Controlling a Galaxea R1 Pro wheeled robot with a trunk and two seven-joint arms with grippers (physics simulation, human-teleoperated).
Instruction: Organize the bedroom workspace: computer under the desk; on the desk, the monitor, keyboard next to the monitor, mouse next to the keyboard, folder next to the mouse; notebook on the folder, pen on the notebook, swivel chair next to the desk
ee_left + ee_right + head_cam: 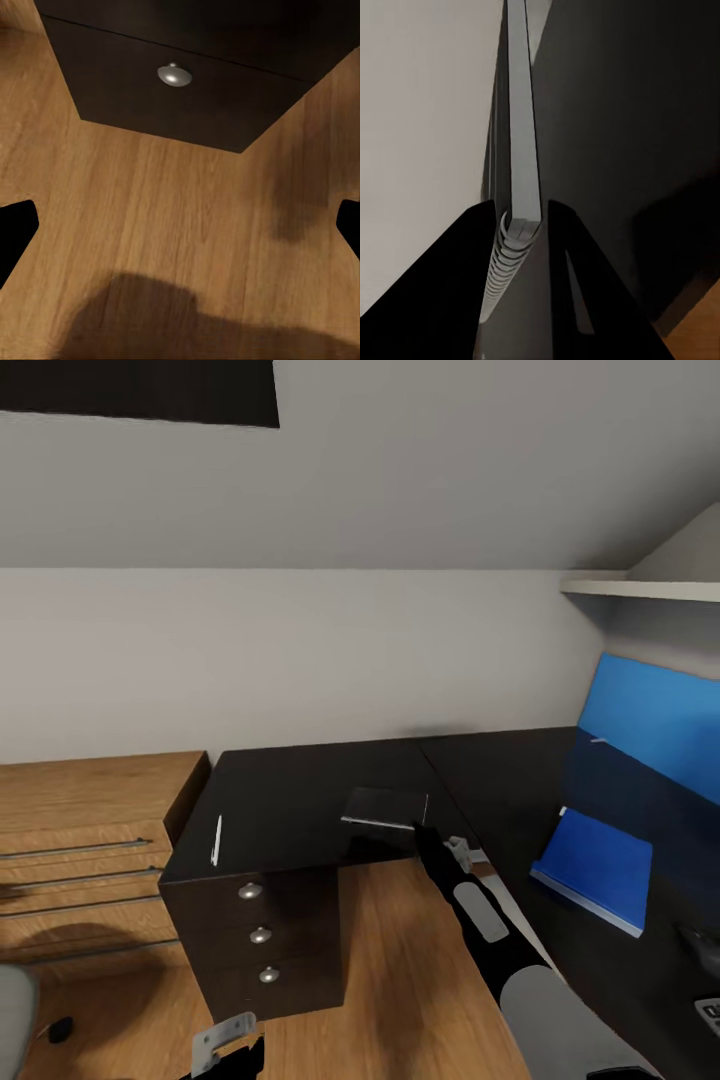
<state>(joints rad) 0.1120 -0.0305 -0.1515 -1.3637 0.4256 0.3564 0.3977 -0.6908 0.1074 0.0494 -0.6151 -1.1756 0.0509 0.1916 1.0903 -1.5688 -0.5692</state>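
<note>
Our right gripper (521,225) pinches the spiral-bound notebook (385,806) by its near edge above the desk (290,800) — ready for carrying toward the blue folder (597,865) further right; our left gripper (180,225) hangs spread.

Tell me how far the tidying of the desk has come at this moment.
Done: the blue folder lies on the desk. In hand: the right gripper is closed on the near edge of the notebook. Left: stack the notebook on the folder, then put the pen on top.
</note>
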